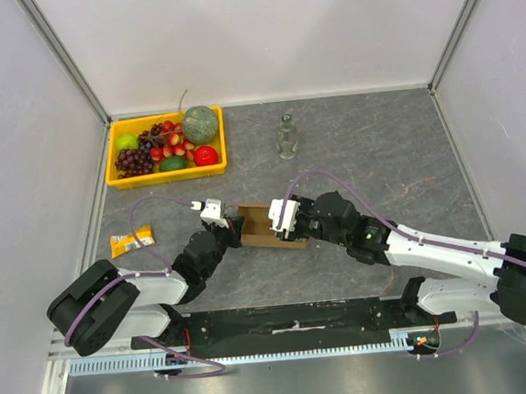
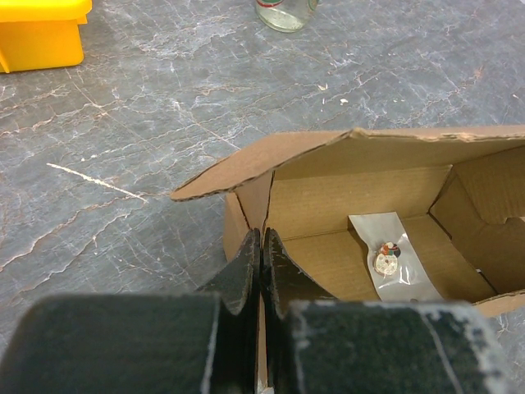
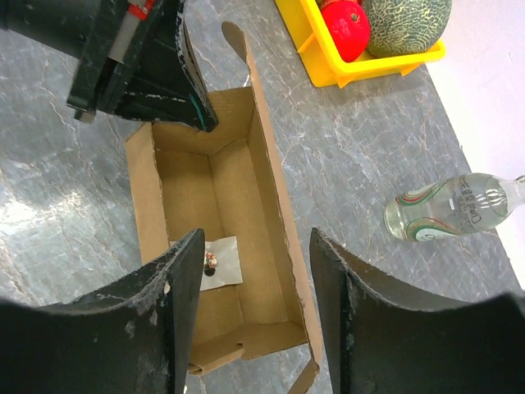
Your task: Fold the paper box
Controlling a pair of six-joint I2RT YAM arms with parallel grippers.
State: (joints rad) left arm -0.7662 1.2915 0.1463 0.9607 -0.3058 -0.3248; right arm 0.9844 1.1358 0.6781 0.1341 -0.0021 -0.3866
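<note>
black fingers of the right gripper [image 3: 256, 246] filled the bottom of the right wrist view, spread wide and holding nothing. one finger hung over the open inside of the paper box [image 3: 221, 189] and the other hung outside its long wall, so that wall stood between them. whether either finger touched the cardboard could not be told.

at the box's opposite short end the left gripper [image 2: 261, 246] was pressed tight together, with a thin strip of the end wall pinched between its fingers.

the box sat on the grey veined table [image 1: 379, 150], in the middle of the near half, between the two grippers. it was an open brown cardboard tray with its walls raised. the long lid flap [image 2: 328, 152] on its far wall stood up and leaned slightly over the inside. a small clear pouch [image 2: 390, 258] with something round in it lay on the box floor.

well apart from the box, a yellow tray [image 1: 166, 176] sat at the far left of the table, holding a melon [image 1: 199, 124], grapes [image 1: 133, 159] and a red fruit [image 1: 206, 155]. a glass bottle [image 1: 285, 138] stood to the tray's right. a yellow packet [image 1: 131, 242] lay at the left edge, near the left arm.
</note>
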